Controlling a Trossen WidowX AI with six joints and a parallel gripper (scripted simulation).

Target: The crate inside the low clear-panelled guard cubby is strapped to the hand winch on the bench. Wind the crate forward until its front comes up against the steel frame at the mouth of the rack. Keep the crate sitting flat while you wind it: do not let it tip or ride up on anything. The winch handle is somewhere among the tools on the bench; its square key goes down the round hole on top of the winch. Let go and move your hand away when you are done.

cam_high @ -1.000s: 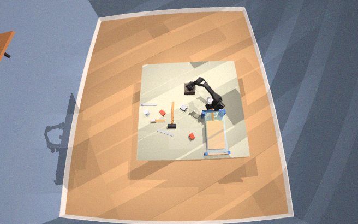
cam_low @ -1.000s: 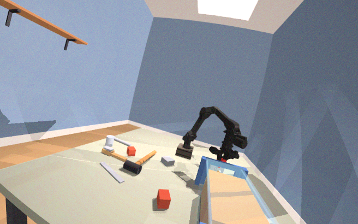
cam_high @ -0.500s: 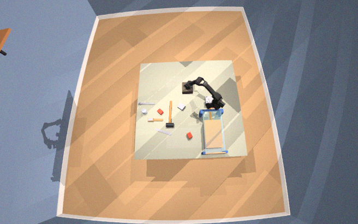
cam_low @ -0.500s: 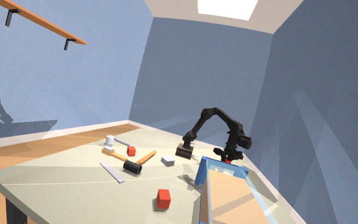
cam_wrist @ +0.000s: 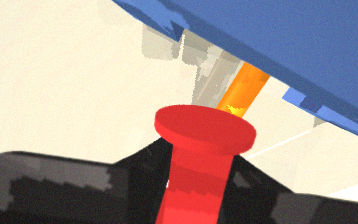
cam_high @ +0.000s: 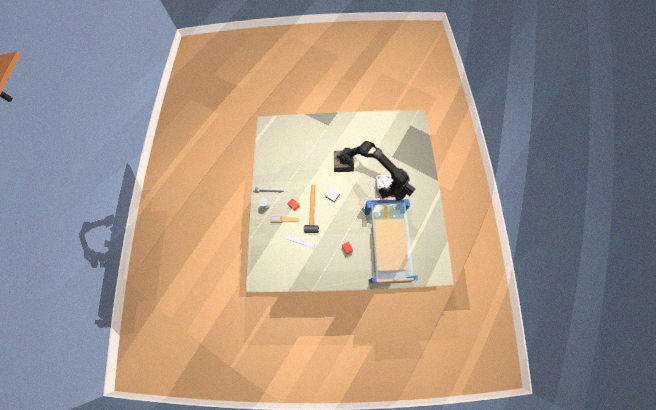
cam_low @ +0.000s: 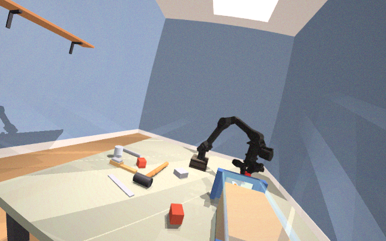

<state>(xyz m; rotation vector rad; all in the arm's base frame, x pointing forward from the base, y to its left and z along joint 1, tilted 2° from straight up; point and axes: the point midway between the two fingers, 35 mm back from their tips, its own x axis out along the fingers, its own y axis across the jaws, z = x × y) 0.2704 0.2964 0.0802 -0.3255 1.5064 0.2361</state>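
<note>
1. Our claw (cam_high: 391,196) (cam_low: 246,173) (cam_wrist: 192,140) pinches the red knob (cam_high: 392,198) (cam_low: 248,174) (cam_wrist: 205,127); a sideways pull could unseat the key.
2. The crate (cam_high: 391,245) (cam_low: 250,211) lies inside the cubby (cam_high: 408,240) (cam_low: 225,203), short of the blue frame (cam_high: 368,207) (cam_low: 216,183) (cam_wrist: 300,50); overwinding could tip it.

blue frame (cam_high: 368,207) (cam_low: 217,183) (cam_wrist: 300,55) close beside gripper (cam_high: 387,194) (cam_low: 246,173) (cam_wrist: 200,175), open space above crate (cam_high: 391,245) (cam_low: 250,211)
</note>
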